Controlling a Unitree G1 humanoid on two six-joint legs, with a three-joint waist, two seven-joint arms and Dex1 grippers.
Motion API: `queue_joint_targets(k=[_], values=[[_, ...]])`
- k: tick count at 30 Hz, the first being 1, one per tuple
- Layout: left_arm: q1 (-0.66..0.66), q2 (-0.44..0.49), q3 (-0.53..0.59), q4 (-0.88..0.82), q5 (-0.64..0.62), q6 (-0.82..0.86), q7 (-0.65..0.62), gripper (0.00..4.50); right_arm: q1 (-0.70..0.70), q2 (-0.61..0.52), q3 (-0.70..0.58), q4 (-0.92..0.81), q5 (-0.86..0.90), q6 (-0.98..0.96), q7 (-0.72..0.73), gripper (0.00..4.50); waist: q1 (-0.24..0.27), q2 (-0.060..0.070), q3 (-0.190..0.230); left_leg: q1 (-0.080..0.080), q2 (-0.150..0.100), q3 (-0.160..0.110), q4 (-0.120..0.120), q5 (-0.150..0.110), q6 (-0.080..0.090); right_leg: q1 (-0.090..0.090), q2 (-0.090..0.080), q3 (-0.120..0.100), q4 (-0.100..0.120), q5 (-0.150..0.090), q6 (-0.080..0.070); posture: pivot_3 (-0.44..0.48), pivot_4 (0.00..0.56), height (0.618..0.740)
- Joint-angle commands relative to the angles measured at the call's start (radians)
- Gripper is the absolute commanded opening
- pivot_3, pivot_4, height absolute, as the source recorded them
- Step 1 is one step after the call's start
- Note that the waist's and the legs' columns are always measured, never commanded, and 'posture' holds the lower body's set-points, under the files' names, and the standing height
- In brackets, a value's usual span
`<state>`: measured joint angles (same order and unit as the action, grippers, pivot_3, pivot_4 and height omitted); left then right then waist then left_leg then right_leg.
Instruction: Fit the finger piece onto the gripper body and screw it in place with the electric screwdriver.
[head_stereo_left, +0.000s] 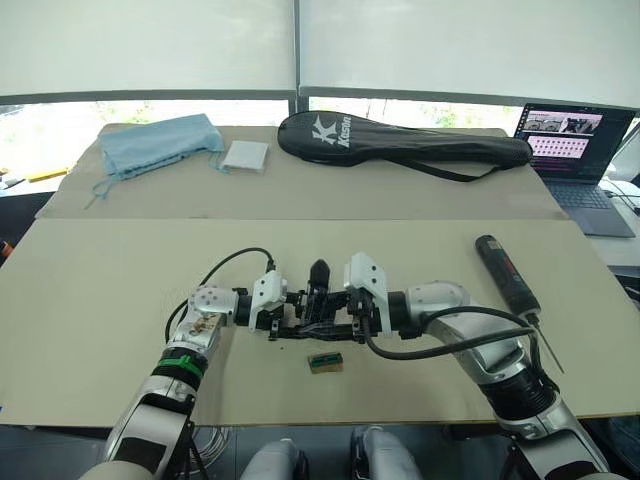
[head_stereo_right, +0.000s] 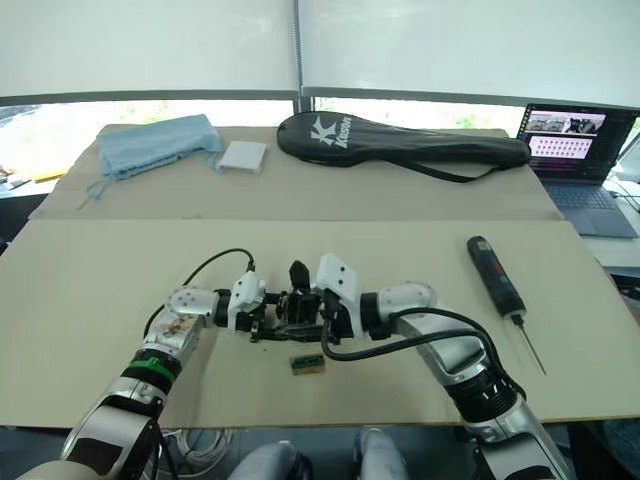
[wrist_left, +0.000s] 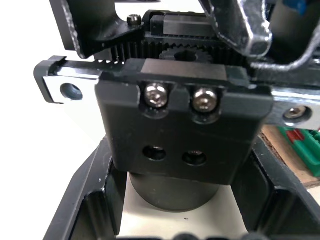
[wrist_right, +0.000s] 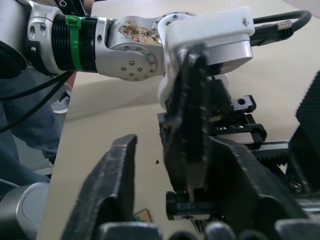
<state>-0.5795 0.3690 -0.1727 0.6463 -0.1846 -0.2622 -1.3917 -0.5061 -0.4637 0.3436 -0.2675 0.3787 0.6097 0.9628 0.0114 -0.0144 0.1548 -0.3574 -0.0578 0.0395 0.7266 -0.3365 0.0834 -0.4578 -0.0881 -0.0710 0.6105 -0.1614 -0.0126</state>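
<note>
The gripper body (wrist_left: 180, 125), a chunky black block with two screws and a round base, sits at mid-table (head_stereo_left: 310, 318) between both arms. My left gripper (head_stereo_left: 285, 312) is shut on it, a finger (wrist_left: 85, 205) on each side. The finger piece (head_stereo_left: 319, 272), small, black and pointed, stands upright on the body. My right gripper (head_stereo_left: 337, 315) reaches in from the right, open around the finger piece (wrist_right: 192, 125), with a gap on one side. The electric screwdriver (head_stereo_left: 505, 275) lies on the table to the right, apart from both grippers.
A small green-and-tan box (head_stereo_left: 326, 362) lies just in front of the grippers. At the back are a black racket bag (head_stereo_left: 400, 140), a blue cloth (head_stereo_left: 160, 143) and a white pad (head_stereo_left: 246, 155). A laptop (head_stereo_left: 570, 140) stands at the far right.
</note>
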Motion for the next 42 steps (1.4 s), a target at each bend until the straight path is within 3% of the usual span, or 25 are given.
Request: queue_joint_targets(k=[1,3,14,16,19,24,28,31,35,42], values=[[-0.008,0.005,0.007,0.031,0.024,-0.022,0.035,2.33,-0.035,0.007,-0.04,-0.04,0.015,-0.111,0.048,3.83,0.0,0.0,0.0,0.0,0.0,0.0,0.0,0.0,0.0,0.0,0.0,0.0,0.0,0.0,0.0,0.0,0.15,0.74],[-0.011,0.005,0.007,0.042,0.024,-0.025,0.039,2.33,-0.041,0.02,-0.068,-0.05,0.04,-0.141,0.059,4.47,0.0,0.0,0.0,0.0,0.0,0.0,0.0,0.0,0.0,0.0,0.0,0.0,0.0,0.0,0.0,0.0,0.15,0.74],[-0.022,-0.02,0.015,0.066,0.014,0.07,0.087,2.33,-0.043,-0.003,-0.162,-0.111,0.18,-0.147,0.15,4.47,0.003,0.0,0.0,0.001,0.0,0.0,0.0,0.0,0.001,0.002,0.0,0.0,0.0,0.0,0.001,0.0,0.15,0.74],[-0.008,-0.019,0.01,0.04,0.001,0.107,0.063,3.35,-0.041,-0.01,-0.183,-0.127,0.199,-0.15,0.149,4.5,0.003,0.0,0.0,0.001,0.0,0.0,0.0,-0.001,0.001,0.002,-0.001,0.0,0.0,0.0,0.001,0.0,0.15,0.74],[0.012,-0.014,0.023,0.018,-0.009,0.094,0.06,4.39,-0.032,-0.022,-0.222,-0.157,0.227,-0.152,0.145,4.5,0.002,0.0,0.0,0.001,0.0,0.0,0.0,-0.001,0.001,0.001,-0.001,0.0,0.0,0.0,0.001,0.0,0.15,0.74],[0.062,0.02,0.057,-0.021,-0.027,0.075,0.058,4.39,0.028,-0.091,-0.336,-0.222,0.272,-0.137,0.114,4.5,0.0,0.0,0.0,0.001,0.0,0.0,-0.001,-0.001,0.001,0.001,0.0,0.0,-0.001,0.0,0.001,0.0,0.15,0.74],[0.129,0.085,0.129,-0.062,-0.077,0.054,0.06,4.39,0.171,-0.18,-0.518,-0.259,0.297,-0.127,0.053,4.5,-0.004,0.0,0.0,0.001,0.001,0.0,-0.002,-0.001,0.001,0.001,0.0,0.001,-0.002,0.0,0.001,0.0,0.15,0.74],[0.2,0.136,0.188,-0.125,-0.155,0.078,0.014,4.39,0.36,-0.254,-0.634,-0.241,0.206,-0.242,0.095,4.5,-0.001,0.0,0.0,0.003,0.001,0.0,-0.006,-0.001,0.0,0.001,-0.001,0.002,-0.003,0.0,0.001,0.0,0.15,0.74],[0.318,0.232,0.249,-0.247,-0.22,0.103,-0.037,4.39,0.594,-0.237,-0.859,-0.158,0.162,-0.371,0.075,4.5,0.001,0.001,0.0,0.004,0.001,0.001,-0.01,-0.001,-0.001,0.001,-0.001,0.002,-0.004,0.0,0.0,0.0,0.15,0.74],[0.399,0.269,0.381,-0.484,-0.394,0.284,0.05,4.39,0.914,-0.136,-1.106,-0.149,0.152,-0.477,0.021,4.5,0.028,0.002,0.001,0.004,0.001,0.001,-0.011,-0.002,-0.003,0.002,-0.002,0.002,-0.006,0.0,0.001,0.0,0.15,0.74]])
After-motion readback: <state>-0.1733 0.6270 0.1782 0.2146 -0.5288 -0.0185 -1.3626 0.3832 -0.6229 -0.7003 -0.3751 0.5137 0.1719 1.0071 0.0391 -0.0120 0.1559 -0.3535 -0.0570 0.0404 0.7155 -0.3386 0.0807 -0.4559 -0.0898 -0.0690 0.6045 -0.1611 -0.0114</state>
